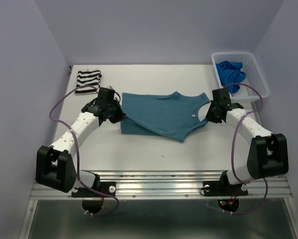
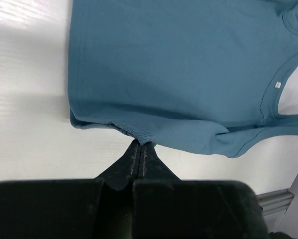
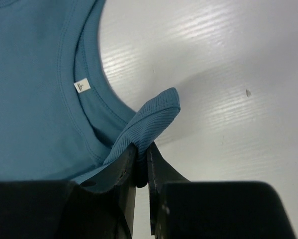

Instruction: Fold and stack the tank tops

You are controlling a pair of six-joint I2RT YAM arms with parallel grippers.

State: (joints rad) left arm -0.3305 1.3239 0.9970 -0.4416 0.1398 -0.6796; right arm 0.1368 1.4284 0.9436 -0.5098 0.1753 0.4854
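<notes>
The teal tank top (image 1: 163, 113) lies across the middle of the table, its near edge partly folded over. My left gripper (image 1: 120, 115) is shut on its hem at the left end; the left wrist view shows the jaws (image 2: 141, 144) pinching the fabric (image 2: 178, 74). My right gripper (image 1: 208, 113) is shut on a shoulder strap at the right end; the right wrist view shows the strap (image 3: 149, 122) clamped at the gripper (image 3: 141, 149). The striped tank top (image 1: 88, 80) lies folded at the far left. The royal blue tank top (image 1: 230, 72) is bunched in the basket.
A white lattice basket (image 1: 253, 74) stands at the far right corner. Purple cables loop beside both arms. The table's near edge is a metal rail (image 1: 158, 181) holding both arm bases.
</notes>
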